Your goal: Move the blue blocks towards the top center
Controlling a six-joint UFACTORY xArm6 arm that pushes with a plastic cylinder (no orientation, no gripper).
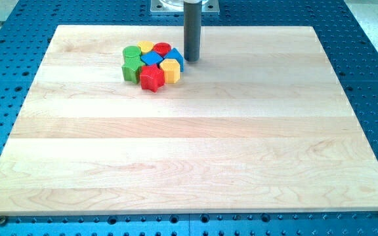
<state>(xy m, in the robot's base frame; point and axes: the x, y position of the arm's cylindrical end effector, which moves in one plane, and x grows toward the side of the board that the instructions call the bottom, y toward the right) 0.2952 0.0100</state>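
Camera view. Wooden board (189, 131) is lying on a blue perforated table (5, 65).

My tip (191, 60) is resting at the far centre of the board, just right of the cluster; being a plain rod, it is holding nothing.

Blue blocks: one (151, 58) is sitting mid-cluster, glossy, angular; the other (175, 56) is lying at the cluster's right edge, just beside my tip.

Also clustering at far centre-left:
- green blocks (131, 63), left
- yellow block (146, 46), far side
- red round block (162, 48), far side
- red star-like block (152, 78), near side
- yellow block (170, 71), near right
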